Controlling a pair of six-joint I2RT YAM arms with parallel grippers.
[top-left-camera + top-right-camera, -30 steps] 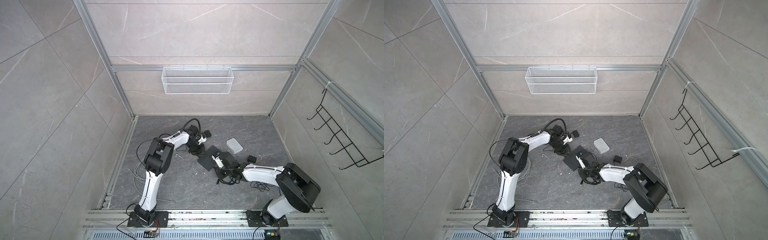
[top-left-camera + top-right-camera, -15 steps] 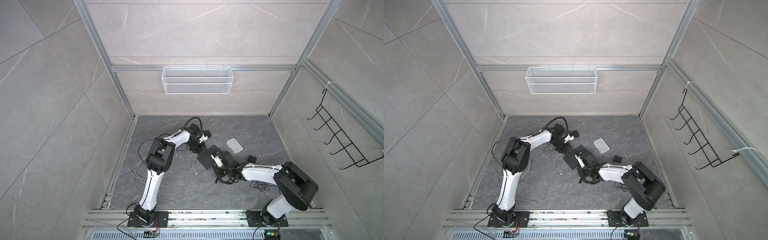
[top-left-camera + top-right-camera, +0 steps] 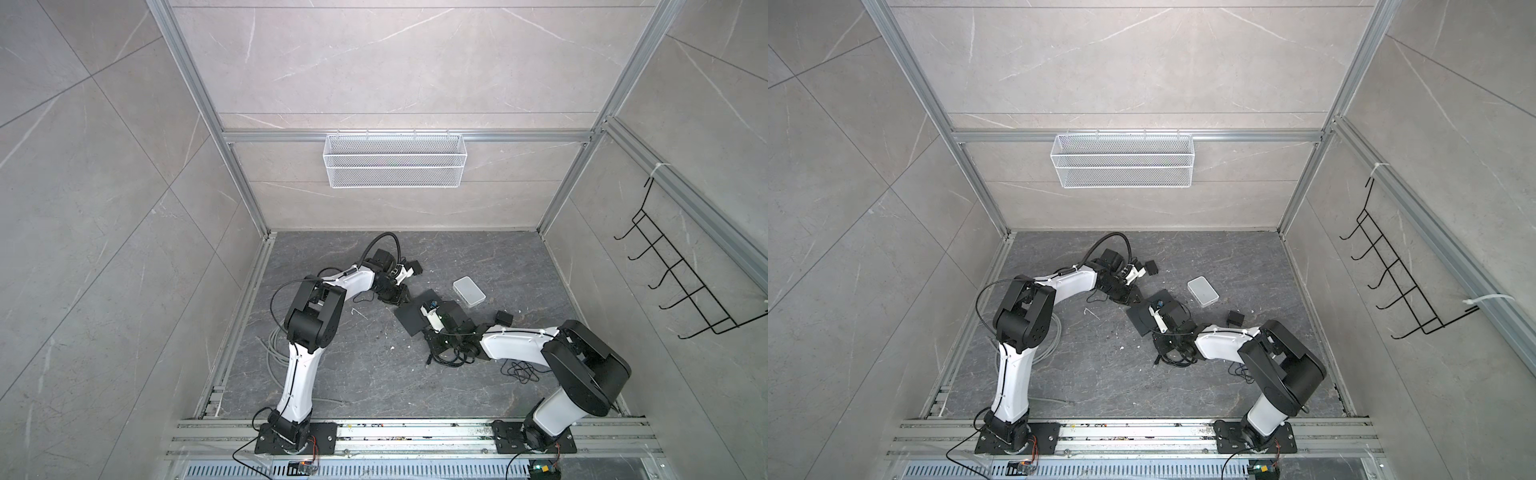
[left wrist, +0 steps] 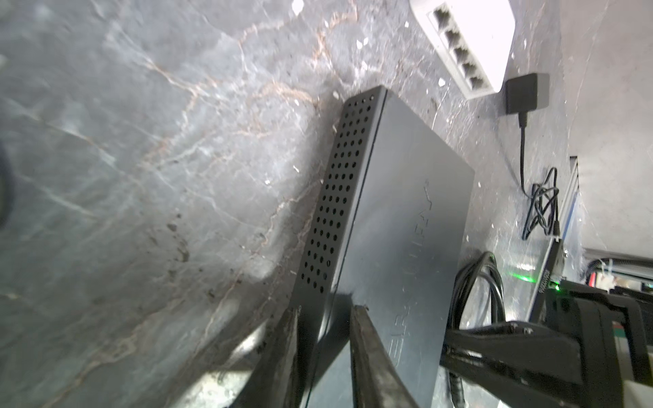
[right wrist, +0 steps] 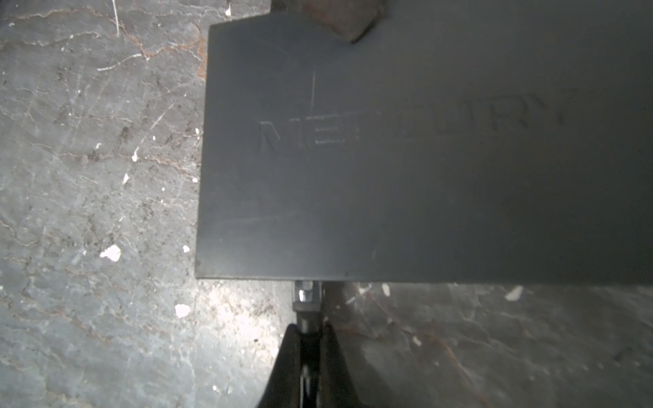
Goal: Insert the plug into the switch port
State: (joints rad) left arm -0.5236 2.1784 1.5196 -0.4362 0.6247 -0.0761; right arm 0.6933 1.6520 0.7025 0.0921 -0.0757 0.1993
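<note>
Right gripper clamps the plug, tip against the edge of the black switch mid-worktop, long axis pointing straight in; perhaps partly seated. Left gripper straddles the opposite edge, grip unclear.

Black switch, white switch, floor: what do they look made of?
Black switch: likely sheet metal with matte dark paint, going by the crisp folded edges, punched vent holes and stamped logo. White switch: probably moulded plastic, smooth satin, rounded corners. Floor: grey veined slab, scuffed; real stone or printed laminate, can't tell.
</note>
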